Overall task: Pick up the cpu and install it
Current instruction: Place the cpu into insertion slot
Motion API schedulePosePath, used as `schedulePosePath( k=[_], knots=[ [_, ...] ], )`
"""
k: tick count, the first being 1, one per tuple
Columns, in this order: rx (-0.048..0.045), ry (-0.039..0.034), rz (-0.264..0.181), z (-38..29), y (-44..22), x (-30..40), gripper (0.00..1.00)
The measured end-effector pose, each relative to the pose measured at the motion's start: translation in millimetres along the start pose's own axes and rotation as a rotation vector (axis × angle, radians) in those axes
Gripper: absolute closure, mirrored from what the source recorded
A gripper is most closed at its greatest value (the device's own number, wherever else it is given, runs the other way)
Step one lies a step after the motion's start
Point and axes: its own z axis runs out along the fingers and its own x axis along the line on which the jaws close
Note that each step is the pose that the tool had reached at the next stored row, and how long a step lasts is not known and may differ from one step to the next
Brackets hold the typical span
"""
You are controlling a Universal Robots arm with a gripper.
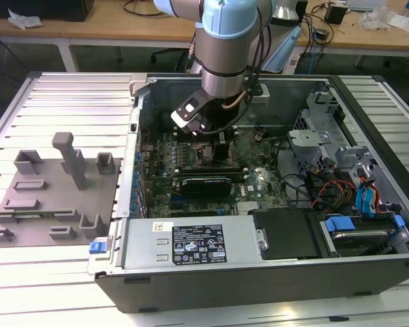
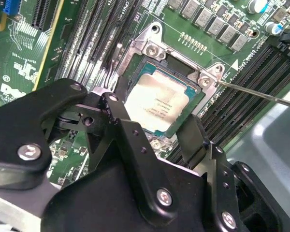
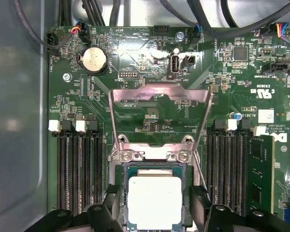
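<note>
gripper (image 3: 155, 193): spread, my fingers (image 3: 112, 202) flank the cpu (image 2: 157, 104), just beside its edges, contact unclear | cpu: flat in socket frame (image 3: 154, 154), load plate (image 3: 159, 94) raised | exterior view: my arm (image 1: 228, 48) inside case (image 1: 368, 272), 12 o'clock from black card (image 1: 204, 184)

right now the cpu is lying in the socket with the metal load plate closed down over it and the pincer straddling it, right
No. The load plate is swung open, lying back off the socket, not closed over the cpu; the first wrist view shows this. The cpu does lie in the socket, with the pincer straddling it, open.
</note>
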Motion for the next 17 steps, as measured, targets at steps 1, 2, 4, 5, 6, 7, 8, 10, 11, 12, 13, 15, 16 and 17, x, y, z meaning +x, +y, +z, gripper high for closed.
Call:
schedulePosePath(
  k=[1,2,4,5,6,7,8,10,11,12,13,15,16,17],
  knots=[
    [0.0,0.0002,0.0,-0.2,0.0,0.0,0.32],
    [0.0,0.0002,0.0,-0.2,0.0,0.0,0.32],
    [0.0,0.0001,0.0,-0.3,0.0,0.0,0.32],
    [0.0001,0.0001,0.0,-0.4,0.0,0.0,0.32],
    [0.0,0.0001,0.0,-0.4,0.0,0.0,0.32],
    [0.0,0.0001,0.0,-0.4,0.0,0.0,0.33],
    [0.0,0.0001,0.0,-0.4,0.0,0.0,0.4],
    [0.0005,-0.0008,0.0,-0.7,-0.1,-0.1,0.52],
    [0.0005,-0.0005,0.0,-0.7,-0.1,-0.1,0.57],
    [0.0004,-0.0005,0.0,-0.7,0.0,-0.1,0.63],
    [0.0002,-0.0003,0.0,-0.6,0.0,0.0,0.69],
    [0.0,0.0,0.0,-0.6,0.0,0.0,0.81],
    [0.0,0.0002,0.0,-0.6,0.0,0.0,0.87],
    [0.0,0.0001,0.0,-0.6,0.0,0.0,0.89]
  ],
)
